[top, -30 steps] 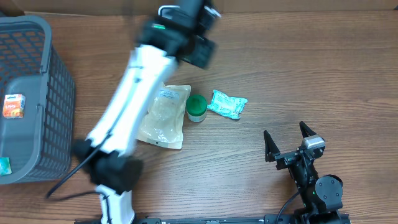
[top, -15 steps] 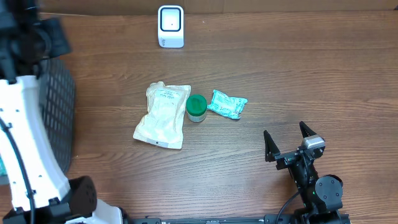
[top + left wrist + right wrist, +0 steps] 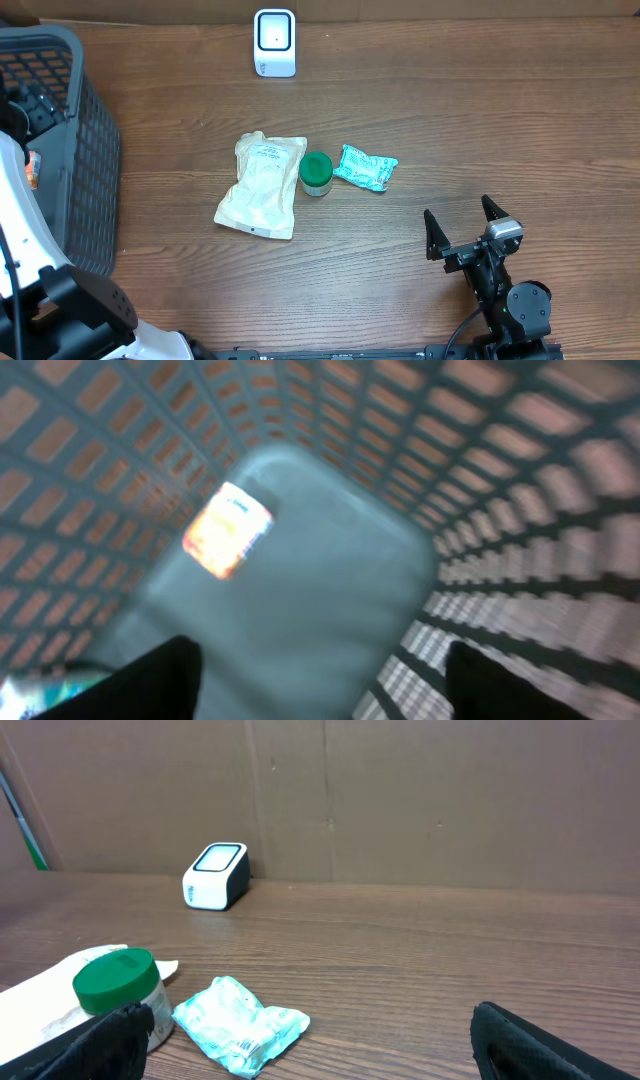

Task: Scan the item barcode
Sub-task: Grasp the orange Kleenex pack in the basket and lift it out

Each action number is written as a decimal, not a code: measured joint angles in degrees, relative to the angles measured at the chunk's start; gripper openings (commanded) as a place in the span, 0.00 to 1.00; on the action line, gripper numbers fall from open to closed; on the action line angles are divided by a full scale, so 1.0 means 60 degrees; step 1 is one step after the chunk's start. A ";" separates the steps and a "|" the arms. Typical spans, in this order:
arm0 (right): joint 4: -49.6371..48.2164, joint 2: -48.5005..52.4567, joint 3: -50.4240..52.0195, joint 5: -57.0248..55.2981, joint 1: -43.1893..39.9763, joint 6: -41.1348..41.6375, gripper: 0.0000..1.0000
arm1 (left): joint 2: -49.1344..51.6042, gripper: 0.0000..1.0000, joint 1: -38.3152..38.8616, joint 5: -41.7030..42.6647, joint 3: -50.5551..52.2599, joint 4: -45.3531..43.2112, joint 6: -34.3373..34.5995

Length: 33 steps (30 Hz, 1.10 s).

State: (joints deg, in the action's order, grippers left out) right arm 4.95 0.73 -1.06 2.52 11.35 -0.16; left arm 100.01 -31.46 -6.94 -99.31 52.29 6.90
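Beneath the left tool, whose fingers stand wide apart with nothing between them, a small orange packet lies flat on the grey basket floor. Its long axis slants up and rightward in the wrist view, and its print is blurred. Ahead of the right tool, likewise spread and empty, a teal packet, green-lidded jar and cream pouch lie on the bench. The pouch lies lengthwise toward the white scanner.
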 measured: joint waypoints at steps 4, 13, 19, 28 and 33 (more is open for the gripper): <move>0.0004 0.0000 0.0000 0.0000 -0.0004 0.0004 1.00 | 0.0033 0.87 -0.0372 -0.0073 0.1173 -0.1625 -0.0605; -0.0004 0.0000 0.0000 0.0004 -0.0004 0.0004 1.00 | 0.0164 0.77 -0.0703 -0.0178 0.3013 -0.4532 -0.3271; 0.0000 0.0000 0.0000 0.0000 0.0000 -0.0004 1.00 | 0.1166 0.77 -0.0721 -0.0707 0.3118 -0.5300 -0.4237; 0.0004 0.0000 0.0000 0.0000 -0.0004 0.0000 1.00 | 0.2528 0.73 -0.0918 -0.1002 0.3195 -0.6116 -0.4510; 0.0004 0.0000 0.0000 0.0000 -0.0004 0.0000 1.00 | 0.3031 0.70 -0.0954 -0.1042 0.3195 -0.6291 -0.4506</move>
State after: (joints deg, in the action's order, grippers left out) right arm 4.97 0.73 -1.06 2.52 11.33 -0.16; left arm 118.19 -37.19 -13.19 -80.14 14.55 -20.14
